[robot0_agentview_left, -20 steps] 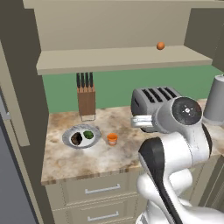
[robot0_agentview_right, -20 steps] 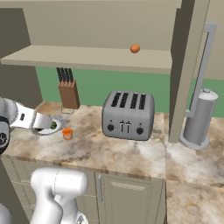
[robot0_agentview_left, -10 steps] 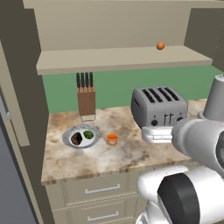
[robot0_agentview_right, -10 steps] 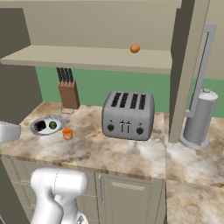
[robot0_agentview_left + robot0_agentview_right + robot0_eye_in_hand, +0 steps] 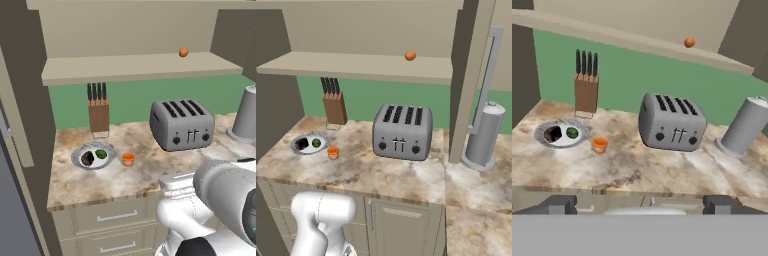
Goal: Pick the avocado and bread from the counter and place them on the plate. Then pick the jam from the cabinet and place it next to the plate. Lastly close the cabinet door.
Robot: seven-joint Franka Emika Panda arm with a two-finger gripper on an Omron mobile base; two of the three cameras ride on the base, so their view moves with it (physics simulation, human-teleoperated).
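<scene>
The left base view looks forward and down from behind the arm, left of it, facing the counter (image 5: 100,185) and the open cabinet (image 5: 135,67). The right base view faces the same stretch from the right, taking in more worktop beyond the toaster (image 5: 402,131). The hand view sits low, near the counter edge, looking forward and down at that shared scene.

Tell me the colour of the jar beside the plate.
Orange, with a paler band near its top; the jar shows best in the hand view.
</scene>
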